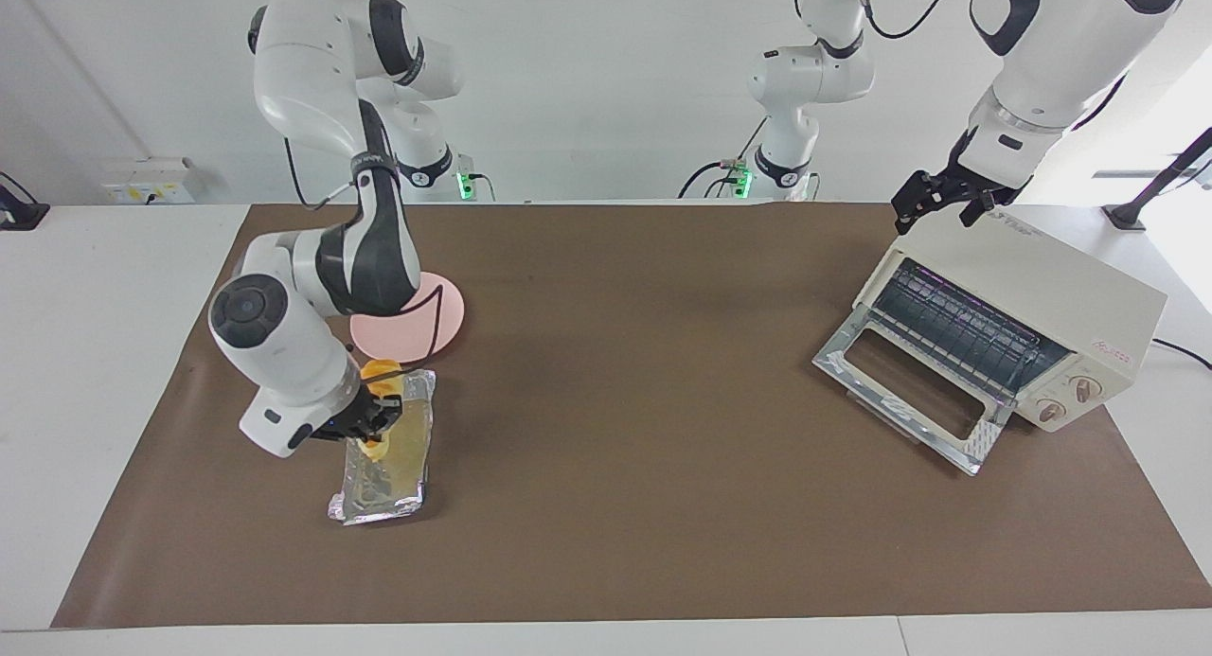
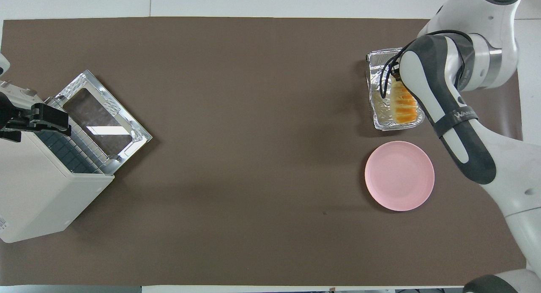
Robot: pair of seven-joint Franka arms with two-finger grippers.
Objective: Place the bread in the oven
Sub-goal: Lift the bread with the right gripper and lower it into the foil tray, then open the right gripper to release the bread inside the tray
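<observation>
The bread, a ridged golden loaf, hangs low over the silver foil tray with my right gripper shut on its middle. From overhead the bread lies lengthwise over the foil tray, partly covered by the right arm. Whether it touches the foil I cannot tell. The cream-white oven stands at the left arm's end of the table with its glass door dropped open and the wire rack showing. My left gripper waits open at the oven's top edge.
The round pink plate sits bare, nearer to the robots than the foil tray. A brown mat covers the table. The oven stands angled with its door spread onto the mat.
</observation>
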